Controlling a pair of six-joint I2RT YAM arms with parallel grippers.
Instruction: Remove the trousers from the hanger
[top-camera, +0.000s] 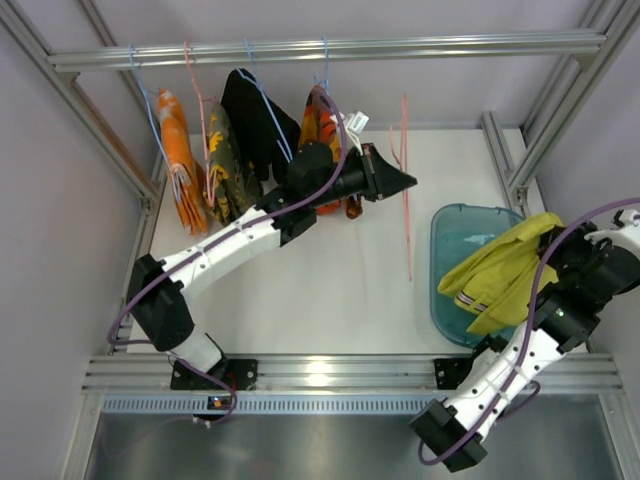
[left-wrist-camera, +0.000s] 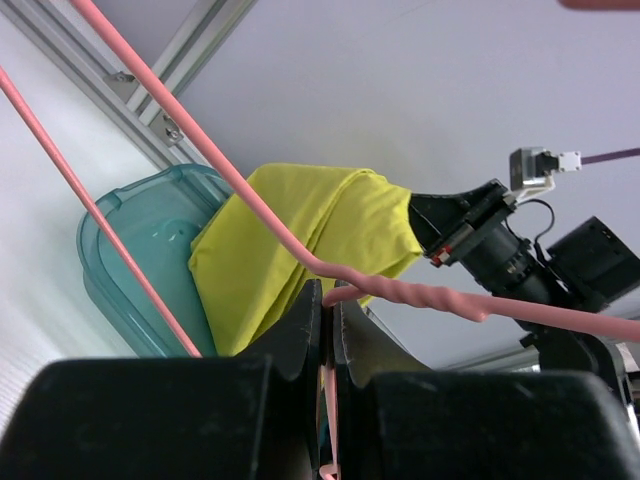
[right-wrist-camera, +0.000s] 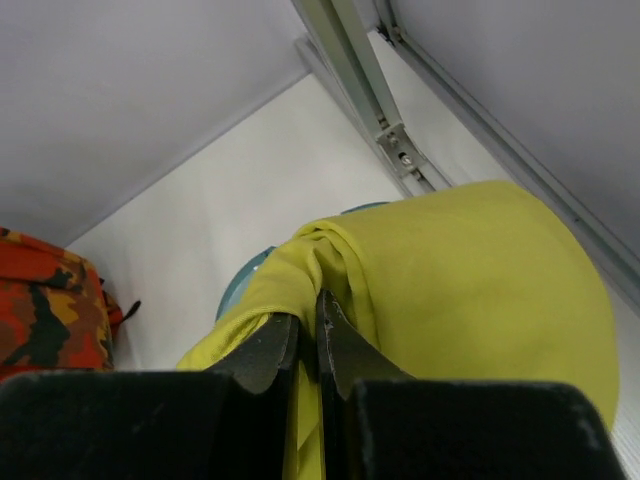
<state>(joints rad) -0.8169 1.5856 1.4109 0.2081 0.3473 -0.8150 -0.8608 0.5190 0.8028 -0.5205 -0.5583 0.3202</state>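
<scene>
Outstretched left arm (top-camera: 225, 243), left tool (left-wrist-camera: 327, 300) pinched closed, bent right arm (top-camera: 520, 355), right tool (right-wrist-camera: 308, 325) clamped closed

A white table (top-camera: 330, 290) sits inside an aluminium frame (top-camera: 560, 122). Pale grey walls (top-camera: 50, 250) close the sides and back. A rail (top-camera: 420, 46) crosses the far end; a beam (top-camera: 340, 372) edges the near side. Light is even and soft.

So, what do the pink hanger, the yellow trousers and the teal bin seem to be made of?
Pink hanger: likely plastic-coated wire, glossy; it is thin and twisted at the neck. Yellow trousers: soft matte cloth; it folds and drapes. Teal bin: translucent plastic, with a shiny moulded rim.
</scene>
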